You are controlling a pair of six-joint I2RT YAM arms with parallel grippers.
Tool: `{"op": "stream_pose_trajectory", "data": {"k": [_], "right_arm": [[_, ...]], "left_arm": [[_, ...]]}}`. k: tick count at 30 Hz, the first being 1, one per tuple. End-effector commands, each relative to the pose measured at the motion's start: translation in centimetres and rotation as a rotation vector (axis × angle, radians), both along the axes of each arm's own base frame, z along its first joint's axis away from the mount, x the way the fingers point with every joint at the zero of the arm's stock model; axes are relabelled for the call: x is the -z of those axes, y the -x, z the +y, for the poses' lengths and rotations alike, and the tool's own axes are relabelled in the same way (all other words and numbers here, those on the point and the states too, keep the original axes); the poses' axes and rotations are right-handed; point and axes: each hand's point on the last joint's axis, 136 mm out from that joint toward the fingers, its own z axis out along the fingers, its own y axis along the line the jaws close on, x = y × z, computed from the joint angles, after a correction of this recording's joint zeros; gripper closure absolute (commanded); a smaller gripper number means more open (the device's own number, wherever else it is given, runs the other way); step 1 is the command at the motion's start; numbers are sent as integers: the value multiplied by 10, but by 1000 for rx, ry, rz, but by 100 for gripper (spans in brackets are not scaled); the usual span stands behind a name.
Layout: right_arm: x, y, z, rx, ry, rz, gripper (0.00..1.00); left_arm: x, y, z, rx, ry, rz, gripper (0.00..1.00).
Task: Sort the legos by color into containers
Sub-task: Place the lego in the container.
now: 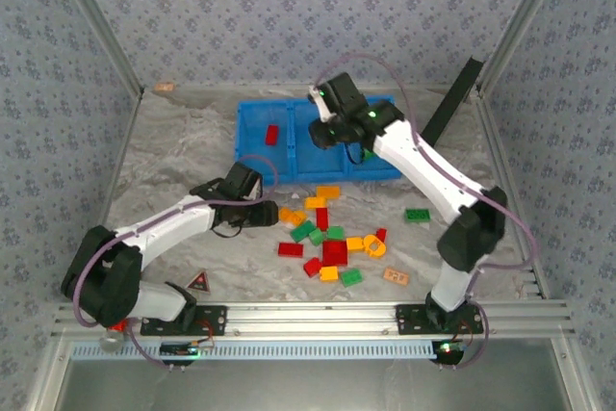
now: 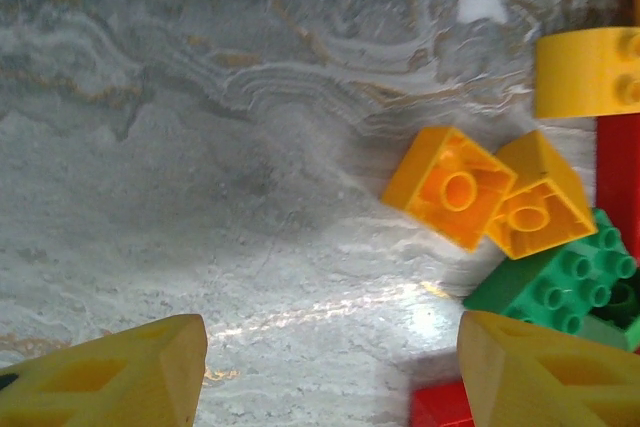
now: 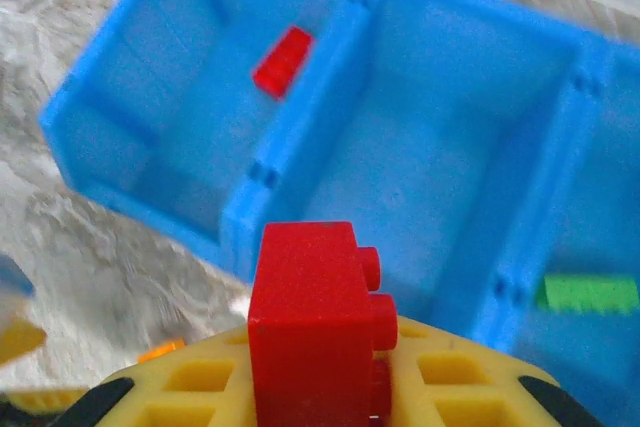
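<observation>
Red lego [image 3: 315,317] sat clenched in the right tool [image 1: 325,115] over the blue tray's middle compartment [image 3: 400,167]; the compartment with red [image 3: 150,147] lay leftward (one over). Left tool [image 2: 327,377] hung released near orange legos [image 2: 450,187] on the counter [image 2: 200,197].

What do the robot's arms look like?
Two white arms with black joints, the left arm and right arm. A thin purplish cable loops along each. The fingers are yellow with cut-out holes, and a green light glows on the right arm's wrist.
</observation>
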Motion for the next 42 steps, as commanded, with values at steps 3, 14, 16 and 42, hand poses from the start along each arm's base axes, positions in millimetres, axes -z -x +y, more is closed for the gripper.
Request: {"op": "stream_pose_trajectory", "data": {"k": [3,14,16,42], "right_arm": [[17,-22,73,-183,39,-35,71],[86,-54,143,-362,92,-94,71],[101,-58,146,-369,115,-87,71],[54,-42,142,-404,105,-178,50]], "left_arm": [[-4,-9,-10,-63,87,-56,33],[-6,12,3,-83,117,-64,33],[-9,16,5,-89,142,-77,33],[-32,-22,-8,-278,110,-62,31]]}}
